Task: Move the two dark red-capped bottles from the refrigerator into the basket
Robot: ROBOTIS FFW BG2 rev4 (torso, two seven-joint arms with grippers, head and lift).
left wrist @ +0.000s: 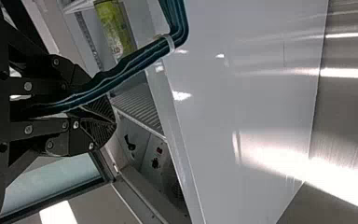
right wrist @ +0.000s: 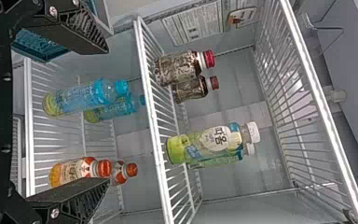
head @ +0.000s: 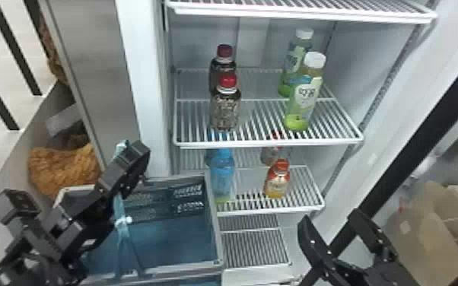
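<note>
The head view shows the two dark red-capped bottles one behind the other on the refrigerator's upper rack (head: 268, 143), the front bottle (head: 226, 110) overlapping the rear bottle (head: 217, 68). The basket (head: 217, 228) sits beside the refrigerator. The left gripper (head: 131, 163) has its fingers closed around the teal basket handle (left wrist: 135, 65), seen closely in the left wrist view. The right gripper (head: 331, 216) stands wide open, holding nothing; its wrist view adds a printed sheet (right wrist: 193, 23) on the inner wall.

White-capped green bottles (head: 306, 100) are seen above orange-capped bottles (head: 277, 183); blue bottles (head: 222, 173) are seen to the left, a paper bag (head: 424, 232) to the right.
</note>
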